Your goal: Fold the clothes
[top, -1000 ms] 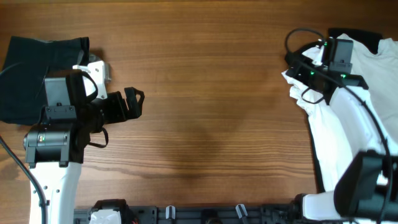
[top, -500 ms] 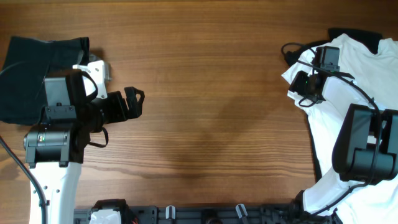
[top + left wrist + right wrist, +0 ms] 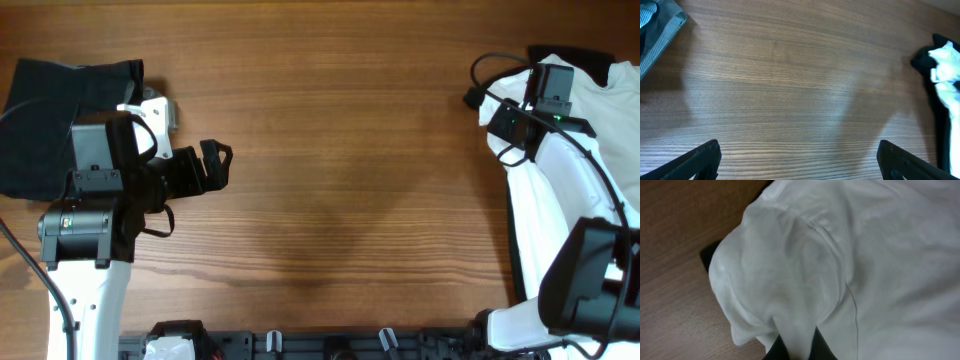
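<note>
- Now the right gripper (image 3: 795,349) is pinched tight on a raised fold of the white T-shirt (image 3: 840,255), close to a sleeve edge.
- The T-shirt lies bunched along the right side of the table (image 3: 350,120), over a black cloth (image 3: 590,58) that shows at its top corner.
- The left gripper (image 3: 217,167) hangs over the table with its jaws spread wide, gripping nothing, well apart from the T-shirt.
- Another black garment (image 3: 50,120) lies at the far left.
</note>
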Robot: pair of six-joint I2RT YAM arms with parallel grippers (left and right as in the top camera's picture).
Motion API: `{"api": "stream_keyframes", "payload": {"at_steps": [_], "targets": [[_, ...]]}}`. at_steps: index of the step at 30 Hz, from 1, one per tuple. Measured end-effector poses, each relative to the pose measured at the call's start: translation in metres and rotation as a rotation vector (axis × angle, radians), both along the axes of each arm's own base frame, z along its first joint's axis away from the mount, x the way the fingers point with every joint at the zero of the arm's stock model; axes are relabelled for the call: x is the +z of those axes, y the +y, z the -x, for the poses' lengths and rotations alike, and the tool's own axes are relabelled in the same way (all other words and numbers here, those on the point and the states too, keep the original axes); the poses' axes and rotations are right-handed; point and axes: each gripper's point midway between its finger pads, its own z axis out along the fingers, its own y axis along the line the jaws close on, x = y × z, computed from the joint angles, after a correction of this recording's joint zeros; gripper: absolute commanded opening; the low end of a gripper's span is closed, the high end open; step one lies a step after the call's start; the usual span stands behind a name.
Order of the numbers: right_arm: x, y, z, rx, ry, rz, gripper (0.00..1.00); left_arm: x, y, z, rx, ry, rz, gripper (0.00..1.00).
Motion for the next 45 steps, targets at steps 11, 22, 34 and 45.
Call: {"api": "stream_keyframes", "payload": {"at_steps": [11, 22, 34, 45], "targets": [[0.000, -0.004, 0.004, 0.010, 0.009, -0.014, 0.85, 0.000, 0.000, 0.000, 0.000, 0.000, 0.000, 1.00], [-0.029, 0.010, -0.008, 0.121, 0.037, -0.057, 0.68, 0.000, 0.000, 0.000, 0.000, 0.000, 0.000, 1.00], [-0.065, 0.001, 0.001, 0.093, 0.138, -0.034, 0.04, 0.000, 0.000, 0.000, 0.000, 0.000, 0.000, 1.00], [-0.001, -0.030, 0.009, -0.015, 0.027, 0.012, 0.26, 0.000, 0.000, 0.000, 0.000, 0.000, 0.000, 1.00]]}}
